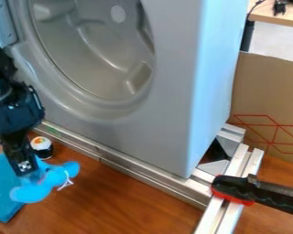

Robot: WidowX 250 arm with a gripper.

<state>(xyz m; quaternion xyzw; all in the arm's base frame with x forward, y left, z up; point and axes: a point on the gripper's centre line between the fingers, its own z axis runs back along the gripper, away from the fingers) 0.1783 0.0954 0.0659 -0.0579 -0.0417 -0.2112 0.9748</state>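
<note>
A brown wooden tabletop (130,201), with darker streaks of grain and a slight sheen, carries the things. A flat teal piece (3,196) lies on it at the lower left, cut off by the left edge of the view. Near it stands a small round piece (41,147) with black sides and a white top dotted orange and green. A long silvery metal rail (139,175) runs slantwise over the wood, and pale metal bars (217,215) meet its right end, extending to the bottom edge.
</note>
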